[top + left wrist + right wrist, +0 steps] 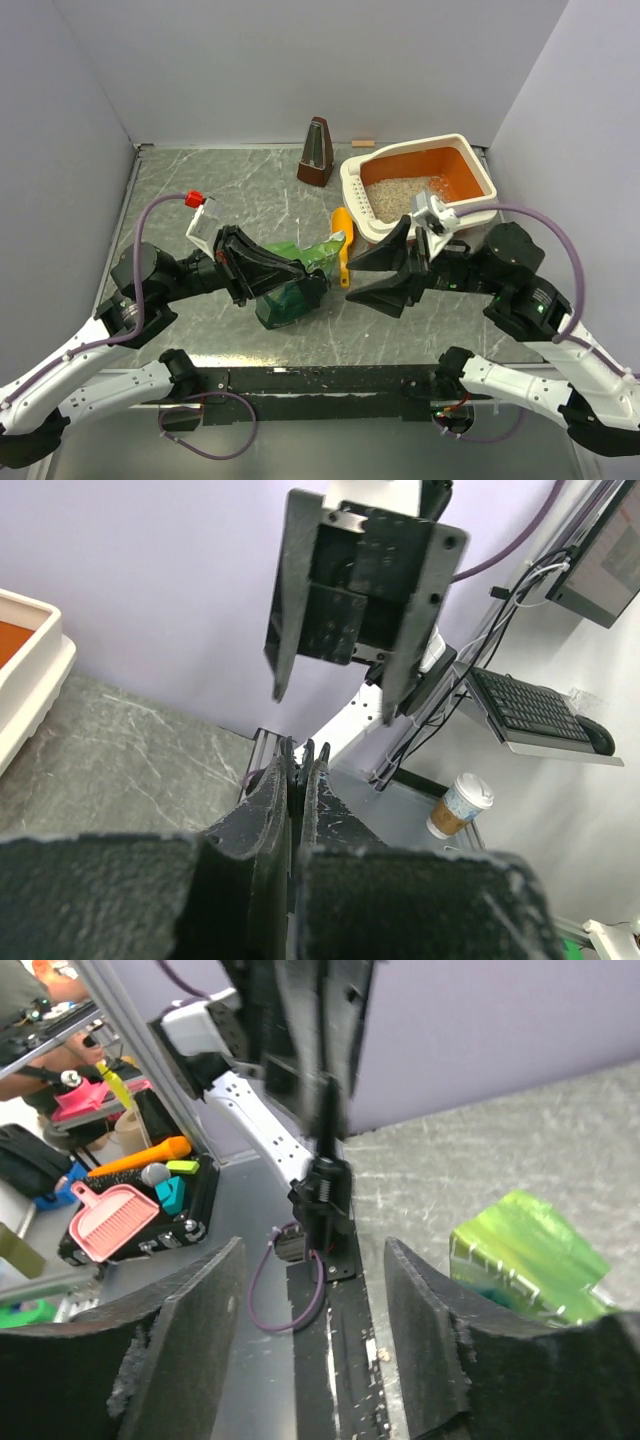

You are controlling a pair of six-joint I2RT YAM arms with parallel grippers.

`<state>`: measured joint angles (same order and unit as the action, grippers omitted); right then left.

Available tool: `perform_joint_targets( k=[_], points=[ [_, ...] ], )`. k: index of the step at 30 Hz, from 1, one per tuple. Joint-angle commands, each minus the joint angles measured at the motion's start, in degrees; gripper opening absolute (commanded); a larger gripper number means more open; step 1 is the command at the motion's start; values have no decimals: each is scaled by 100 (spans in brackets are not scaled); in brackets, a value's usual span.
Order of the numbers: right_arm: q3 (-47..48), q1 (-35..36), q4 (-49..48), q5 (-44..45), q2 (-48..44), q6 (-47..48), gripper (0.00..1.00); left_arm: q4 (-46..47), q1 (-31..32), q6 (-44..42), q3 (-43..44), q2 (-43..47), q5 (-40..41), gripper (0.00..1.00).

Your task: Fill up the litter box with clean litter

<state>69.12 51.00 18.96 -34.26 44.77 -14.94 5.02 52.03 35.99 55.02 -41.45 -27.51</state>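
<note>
Just beyond the right gripper (350, 279), the litter box (472, 163); clean litter (396, 196) inside

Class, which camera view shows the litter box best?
Top external: the whole litter box shows, with clean litter covering part of its orange floor. Left wrist catches only one cream corner. Right wrist shows none of it.

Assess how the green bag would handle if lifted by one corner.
Probably floppy: the green bag looks creased and slumped. Possibly fairly light, as clean litter already sits in the litter box. Its shiny film might slip.
</note>
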Motion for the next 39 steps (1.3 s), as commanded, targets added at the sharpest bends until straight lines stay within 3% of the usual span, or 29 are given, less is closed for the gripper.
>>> perform_joint_targets(
  k=[1,13,22,24,26,28,30,34,37,39],
  points=[
    [321,24,-85,-519,48,377,70,26,-17,-39,131,6,26,1],
    [594,24,-217,-714,892,510,75,61,-17,58,175,-47,-106,1],
    [401,24,-419,-836,954,439,73,61,-17,40,228,-65,-115,1],
    [374,24,-446,-898,937,422,64,61,-9,31,237,-74,-115,1],
    [400,32,-402,-1029,980,422,55,52,-17,31,237,-74,-106,7],
    [418,24,-358,-1161,1059,387,53,113,-17,31,228,-65,-88,19],
    [392,24,-349,-1311,1156,334,51,166,-17,22,219,-30,-71,23],
    [400,24,-332,-1312,1323,264,0,184,-9,13,289,-65,-132,26],
    [356,24,-428,-856,1201,220,0,193,-9,5,263,-91,-220,42],
    [452,6,-192,-435,1095,350,0,-34,-17,-170,263,-74,-211,47]
  ],
)
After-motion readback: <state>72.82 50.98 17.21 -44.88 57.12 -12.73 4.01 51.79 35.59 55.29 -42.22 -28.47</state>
